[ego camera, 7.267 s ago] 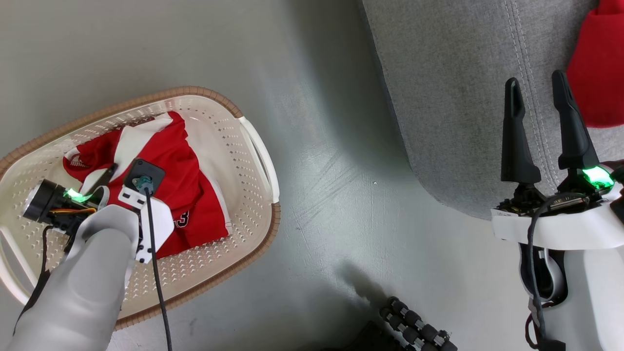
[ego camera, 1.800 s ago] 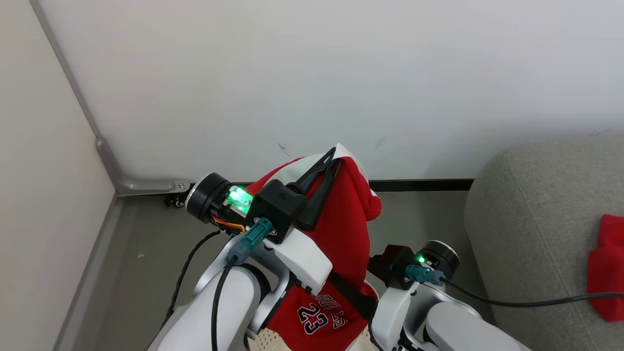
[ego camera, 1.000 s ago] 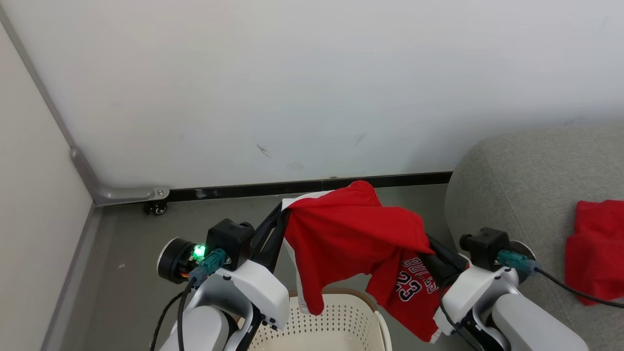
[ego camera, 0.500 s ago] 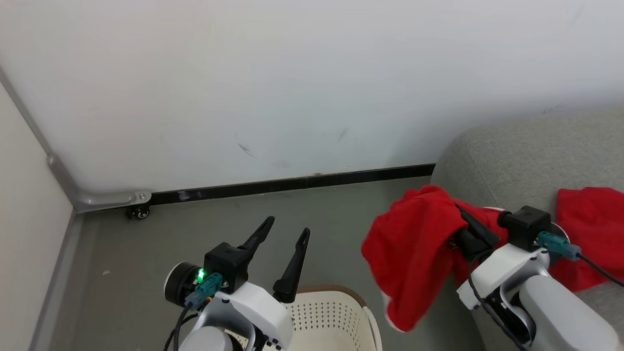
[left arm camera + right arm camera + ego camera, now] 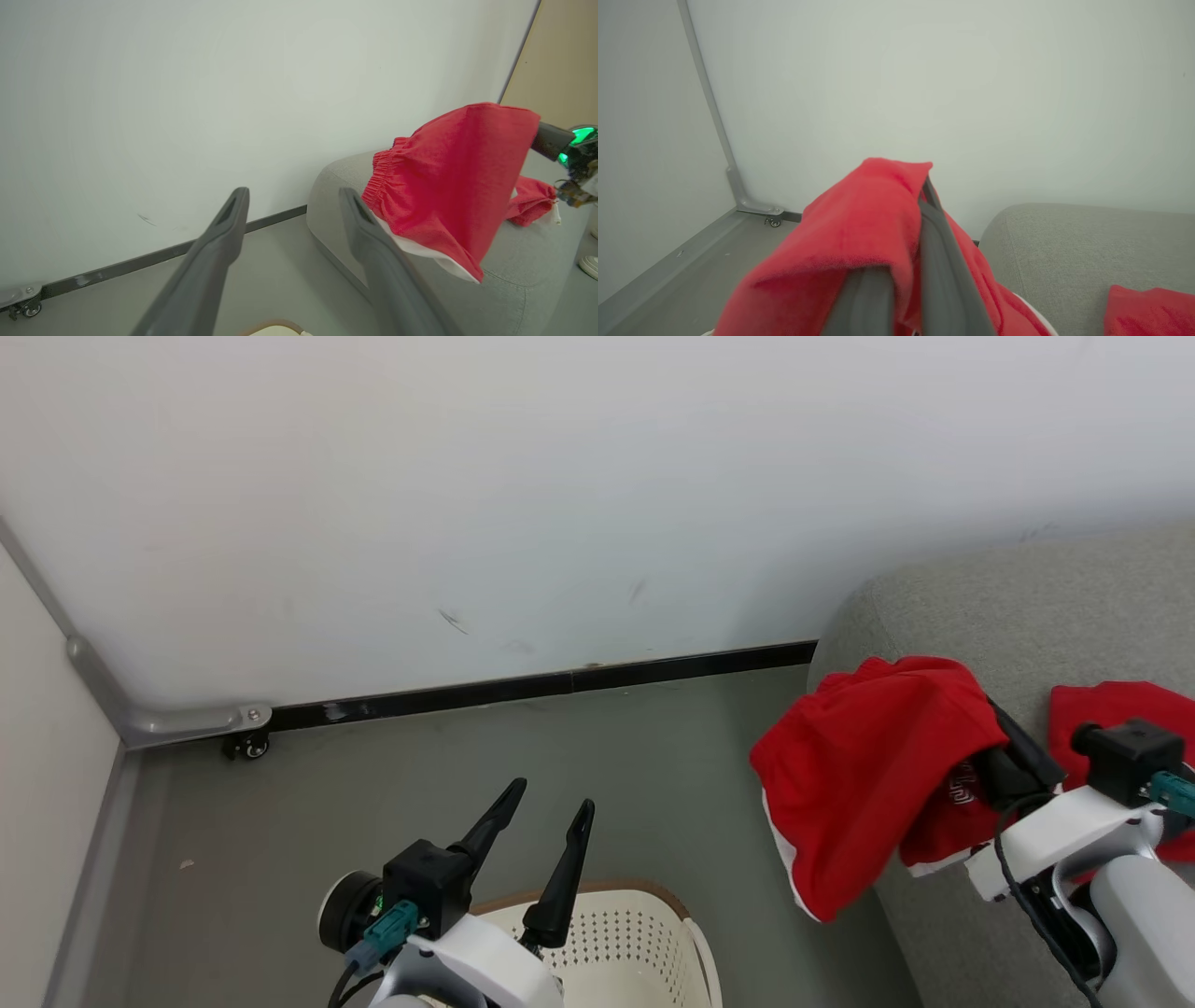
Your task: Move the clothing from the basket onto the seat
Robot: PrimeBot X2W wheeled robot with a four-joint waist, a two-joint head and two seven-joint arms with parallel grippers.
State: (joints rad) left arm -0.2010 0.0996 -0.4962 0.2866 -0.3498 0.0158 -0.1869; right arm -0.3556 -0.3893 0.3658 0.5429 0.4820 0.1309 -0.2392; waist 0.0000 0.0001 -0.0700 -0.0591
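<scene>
as the clothing hangs — white print unreadable.

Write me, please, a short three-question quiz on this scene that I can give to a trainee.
1. True or false: the left pincer stands open and holds nothing.
2. What is the right pincer shut on? A) the basket rim B) a red garment C) a cable
3. Fill in: a second red garment lies on the grey ____.
Key: 1 true; 2 B; 3 sofa.
</scene>
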